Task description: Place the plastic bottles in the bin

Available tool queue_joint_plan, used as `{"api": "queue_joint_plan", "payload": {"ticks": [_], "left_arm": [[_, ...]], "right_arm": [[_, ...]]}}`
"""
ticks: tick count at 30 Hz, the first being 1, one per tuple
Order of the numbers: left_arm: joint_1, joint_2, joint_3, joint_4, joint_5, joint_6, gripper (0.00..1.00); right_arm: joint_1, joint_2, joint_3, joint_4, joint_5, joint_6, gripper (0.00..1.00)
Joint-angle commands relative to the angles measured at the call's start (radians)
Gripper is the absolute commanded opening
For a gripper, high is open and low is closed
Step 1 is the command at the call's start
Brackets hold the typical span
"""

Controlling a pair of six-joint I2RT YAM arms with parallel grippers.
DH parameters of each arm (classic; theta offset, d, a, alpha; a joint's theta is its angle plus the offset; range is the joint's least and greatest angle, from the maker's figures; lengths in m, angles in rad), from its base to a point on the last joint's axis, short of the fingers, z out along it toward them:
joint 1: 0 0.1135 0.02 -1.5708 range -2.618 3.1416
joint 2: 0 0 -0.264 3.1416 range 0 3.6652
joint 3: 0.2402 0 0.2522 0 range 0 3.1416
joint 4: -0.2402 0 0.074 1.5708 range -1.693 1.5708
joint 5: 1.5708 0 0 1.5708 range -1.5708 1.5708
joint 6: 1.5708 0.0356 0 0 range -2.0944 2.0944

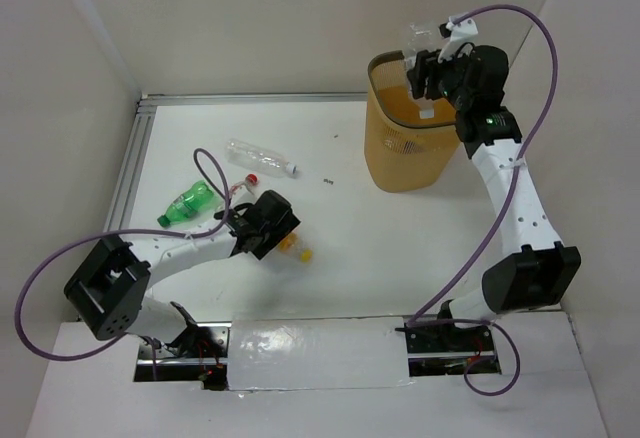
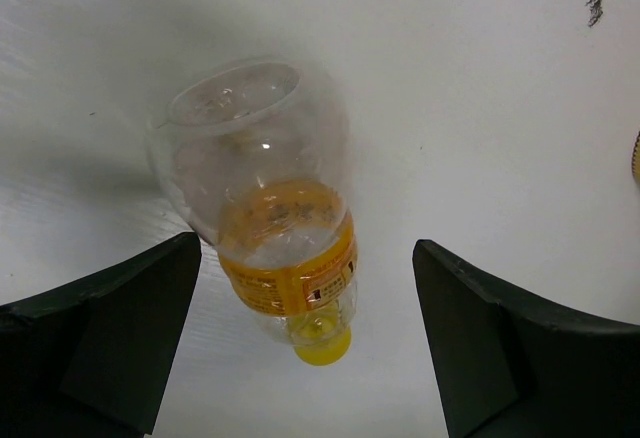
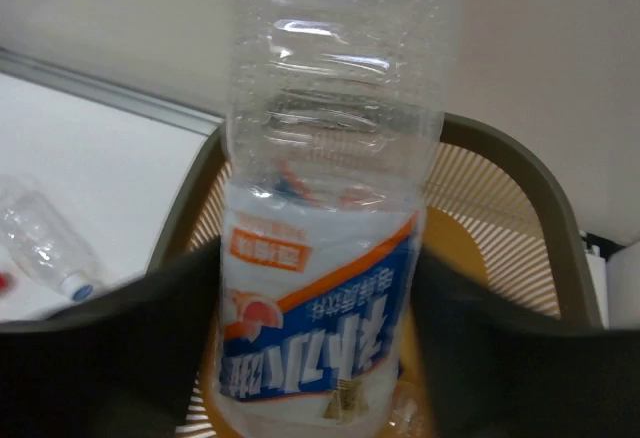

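Gripping blue-labelled bottle (image 3: 320, 288), lettering upside-down, above bin (image 1: 400, 158) with outstretched right pincer (image 1: 425, 76). Straddling orange-labelled bottle (image 2: 285, 248) with wide-open left pincer (image 2: 307, 250).

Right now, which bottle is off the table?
The blue-labelled bottle, gripped by the right fingers over the bin; the green bottle, clear bottle and orange-labelled bottle lie on the table.

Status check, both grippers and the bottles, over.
Right gripper around clear blue-labelled plastic bottle above yellow-orange mesh bin. Left gripper open, straddling orange-labelled clear bottle lying on table. Bin mouth unobstructed.
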Motion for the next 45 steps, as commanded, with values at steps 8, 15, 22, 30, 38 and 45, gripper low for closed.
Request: {"api": "queue_joint_plan", "payload": {"ticks": [8,15,22,30,38,45], "left_arm": [[-0.019,0.134,0.061,-0.021,-0.058,0.025,0.86],[-0.077,0.172,0.082,-0.031,-0.069,0.062,0.57],[-0.206,0.079,0.208,0.066,-0.089,0.290,0.30],[-0.148,0.031,0.494,0.297,0.001,0.618,0.14],[-0.059,0.293,0.947,0.439,0.236,0.740,0.14],[-0.014,0.574,1.295,0.551,0.343,0.651,0.16]], "right_arm": [[-0.131,-0.008,-0.012,-0.044,-0.311,0.007,1.00],[-0.170,-0.120,-0.098,-0.075,-0.560,-0.016,1.00],[-0.211,-0.265,-0.222,-0.125,-0.777,-0.222,1.00],[-0.286,-0.422,-0.410,-0.060,-0.815,-0.272,0.18],[-0.308,-0.478,-0.453,-0.289,-0.846,-0.472,0.00],[-0.326,-0.551,-0.516,-0.451,-0.846,-0.604,0.00]]}}
